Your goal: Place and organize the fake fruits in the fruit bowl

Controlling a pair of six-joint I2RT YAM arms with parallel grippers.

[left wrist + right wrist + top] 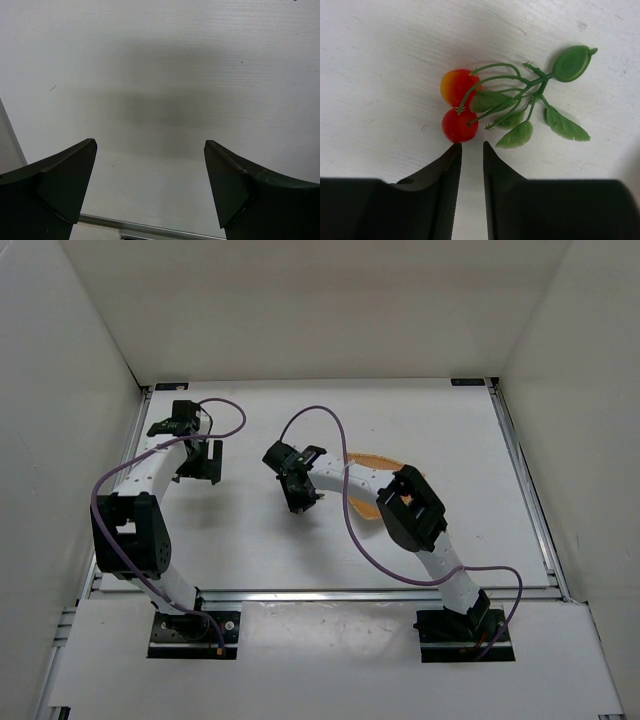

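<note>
The right gripper [470, 145] has its fingers nearly together on nothing, tips just short of the berry cluster [457, 87] lying on the worktop [380, 60], so I would spread them, straddle it, then pinch gently before lifting toward the basket [375, 462]; the left gripper [150, 141] gapes wide.

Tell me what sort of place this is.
Probably a robotics lab test cell: a white table boxed in by plain white panels, aluminium rails along its edges, and a left arm and right arm bolted at the near edge.
</note>
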